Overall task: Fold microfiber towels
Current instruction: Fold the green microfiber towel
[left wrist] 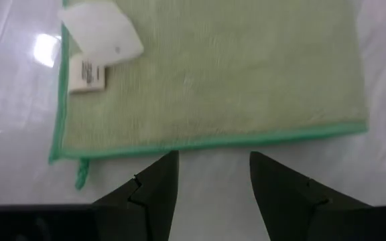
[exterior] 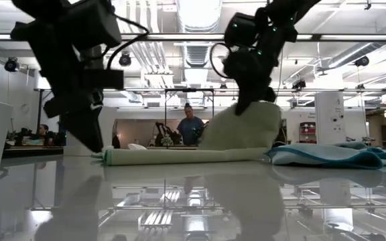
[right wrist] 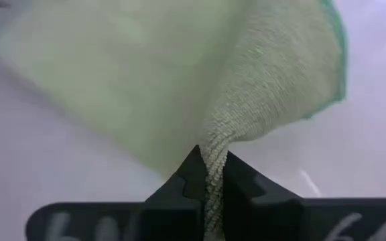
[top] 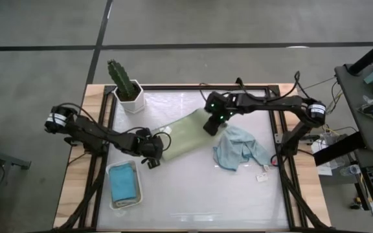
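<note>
A sage green towel [top: 185,134] lies in the middle of the table, folded over, with its white label [left wrist: 86,73] showing at one corner. My right gripper [right wrist: 212,157] is shut on its far right end, which stands raised [exterior: 243,124] off the table. My left gripper [left wrist: 213,161] is open just off the towel's near left edge [left wrist: 206,142], touching nothing. A pale blue towel [top: 239,149] lies crumpled to the right. A teal towel [top: 123,183] rests folded in a white tray [top: 112,204]. My right gripper pinches a bunched fold of the green towel's far right end [right wrist: 214,137] between its two fingers, slanting down from the table's far right. That end is lifted and the cloth slopes down from it. The towel's left part [exterior: 159,156] stays flat on the table.
A cactus in a white pot [top: 128,90] stands at the far left corner. A small white tag [top: 262,176] lies by the blue towel. The near middle of the table [top: 199,200] is bare. People show in the room behind the table.
</note>
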Controlling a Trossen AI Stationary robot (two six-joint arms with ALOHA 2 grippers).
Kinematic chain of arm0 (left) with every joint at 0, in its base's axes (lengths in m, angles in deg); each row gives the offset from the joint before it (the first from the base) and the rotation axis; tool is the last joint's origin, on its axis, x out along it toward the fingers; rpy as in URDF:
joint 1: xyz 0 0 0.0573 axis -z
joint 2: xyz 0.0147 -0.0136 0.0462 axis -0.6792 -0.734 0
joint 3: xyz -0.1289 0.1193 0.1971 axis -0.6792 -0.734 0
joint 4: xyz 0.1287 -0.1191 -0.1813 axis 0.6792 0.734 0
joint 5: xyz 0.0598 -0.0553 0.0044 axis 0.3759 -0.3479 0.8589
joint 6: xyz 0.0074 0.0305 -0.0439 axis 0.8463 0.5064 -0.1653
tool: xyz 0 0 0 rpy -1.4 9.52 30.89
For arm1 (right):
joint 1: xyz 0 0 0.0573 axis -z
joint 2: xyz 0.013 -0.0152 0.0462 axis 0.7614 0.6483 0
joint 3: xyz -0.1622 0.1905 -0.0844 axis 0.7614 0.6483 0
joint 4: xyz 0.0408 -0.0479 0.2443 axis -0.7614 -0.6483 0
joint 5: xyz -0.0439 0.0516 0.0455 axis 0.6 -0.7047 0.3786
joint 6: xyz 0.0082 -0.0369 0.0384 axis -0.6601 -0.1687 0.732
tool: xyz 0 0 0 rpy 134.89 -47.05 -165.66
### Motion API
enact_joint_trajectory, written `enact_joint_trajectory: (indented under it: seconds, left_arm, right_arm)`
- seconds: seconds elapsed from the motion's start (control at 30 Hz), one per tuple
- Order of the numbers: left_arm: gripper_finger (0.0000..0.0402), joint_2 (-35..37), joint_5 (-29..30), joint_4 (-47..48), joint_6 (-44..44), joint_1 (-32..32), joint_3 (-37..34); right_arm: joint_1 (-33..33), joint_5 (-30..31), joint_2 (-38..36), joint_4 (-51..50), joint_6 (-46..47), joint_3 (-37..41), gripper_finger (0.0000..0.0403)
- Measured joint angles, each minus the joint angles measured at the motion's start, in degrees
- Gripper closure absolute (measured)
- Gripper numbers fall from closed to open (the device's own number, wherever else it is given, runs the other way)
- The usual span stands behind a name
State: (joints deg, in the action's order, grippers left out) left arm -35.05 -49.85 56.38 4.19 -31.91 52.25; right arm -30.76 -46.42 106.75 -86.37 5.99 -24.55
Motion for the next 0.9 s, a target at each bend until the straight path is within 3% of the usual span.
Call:
enact_joint_trajectory:
  seconds: [0.27,0.43,0.63,0.77,0.9]
  left_arm:
    - [0.0233,0.00,0.03,-10.40,1.02,0.00,-6.14]
    - [0.0233,-0.53,0.22,-18.73,1.96,0.00,-8.82]
    - [0.0233,-0.52,0.24,-18.92,1.91,0.00,-9.05]
    - [0.0233,-0.52,0.24,-18.82,1.79,0.02,-9.05]
    - [0.0233,-0.52,0.24,-18.66,1.58,0.02,-9.05]
  right_arm:
    - [-6.41,-8.81,7.53,15.10,6.06,-2.60,0.0390]
    - [-8.27,-9.08,13.56,23.38,10.14,-5.44,0.0390]
    - [-9.43,-9.33,18.88,32.28,13.65,-9.19,0.0390]
    - [-9.74,-6.04,22.31,35.14,14.56,-10.70,0.0390]
    - [-9.97,-6.46,25.16,35.78,14.93,-12.73,0.0390]
